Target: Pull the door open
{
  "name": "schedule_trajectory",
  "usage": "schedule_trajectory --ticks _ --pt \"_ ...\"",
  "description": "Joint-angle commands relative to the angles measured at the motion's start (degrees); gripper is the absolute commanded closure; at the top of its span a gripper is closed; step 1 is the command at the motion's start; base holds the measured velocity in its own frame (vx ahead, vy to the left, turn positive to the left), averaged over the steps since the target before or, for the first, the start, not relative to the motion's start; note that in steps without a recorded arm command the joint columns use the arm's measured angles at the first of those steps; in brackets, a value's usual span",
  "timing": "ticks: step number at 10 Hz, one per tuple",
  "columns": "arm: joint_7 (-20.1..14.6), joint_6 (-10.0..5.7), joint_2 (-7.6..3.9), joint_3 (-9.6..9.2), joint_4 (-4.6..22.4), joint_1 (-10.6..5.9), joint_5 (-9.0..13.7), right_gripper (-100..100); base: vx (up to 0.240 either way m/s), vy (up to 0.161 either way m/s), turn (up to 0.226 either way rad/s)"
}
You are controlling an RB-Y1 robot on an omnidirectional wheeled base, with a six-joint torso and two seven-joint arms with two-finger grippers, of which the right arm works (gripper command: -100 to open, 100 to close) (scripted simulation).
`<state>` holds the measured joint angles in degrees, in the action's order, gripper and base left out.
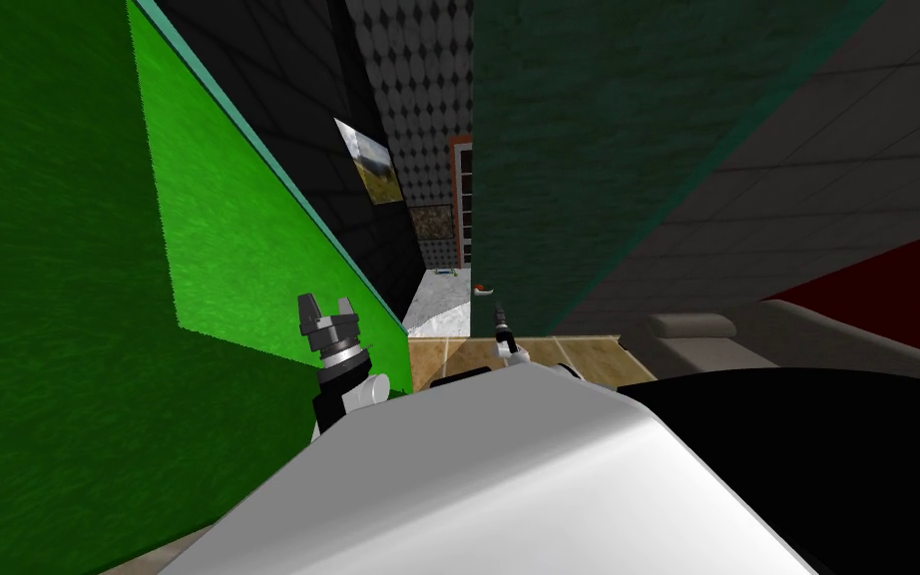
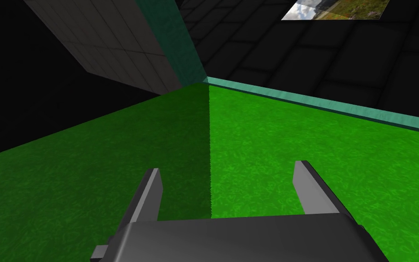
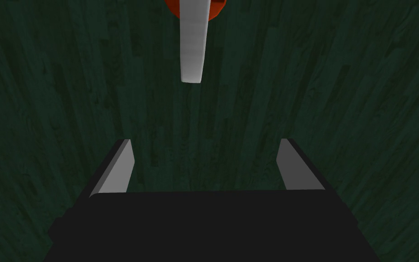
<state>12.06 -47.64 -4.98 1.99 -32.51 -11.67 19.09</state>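
Fingers [image 3: 117, 168] spread and empty, right gripper [image 3: 206, 142] faces the dark green wood-grain door [image 3: 340, 91], its light grey lever handle [image 3: 192, 41] straight ahead near the door's edge, long axis pointing back between them.

Your head camera looks steeply down and forward between the bright green wall [image 1: 59, 299] and the dark green door [image 1: 568, 150]. Your left wrist camera faces that wall's corner from near, sharing the landscape picture [image 2: 336, 9] beyond. Your right wrist camera faces the door from close, sharing its lever handle [image 3: 192, 41].
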Motion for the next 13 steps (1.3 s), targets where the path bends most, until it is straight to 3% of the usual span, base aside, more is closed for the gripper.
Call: schedule_trajectory --ticks 1,2,4,5,6,13 --pt "-0.8 -1.11 -0.79 -0.02 2.9 -1.80 0.0 -100 0.000 0.000 0.000" --pt "-0.8 -1.11 -0.79 -0.02 3.5 -1.80 0.0 -100 0.000 0.000 0.000" --pt "-2.6 -0.87 -3.51 -0.33 4.0 -1.64 0.0 -100 0.003 0.002 0.027" --pt "-2.6 -0.87 -3.51 -0.33 4.0 -1.64 0.0 -100 0.000 0.000 0.000" --pt "-4.5 -0.96 -4.66 -0.67 4.3 -1.53 0.0 -100 0.059 0.021 0.033" --pt "-6.6 -1.62 -2.42 -1.15 4.3 -1.50 -0.2 -100 0.203 0.033 -0.028"
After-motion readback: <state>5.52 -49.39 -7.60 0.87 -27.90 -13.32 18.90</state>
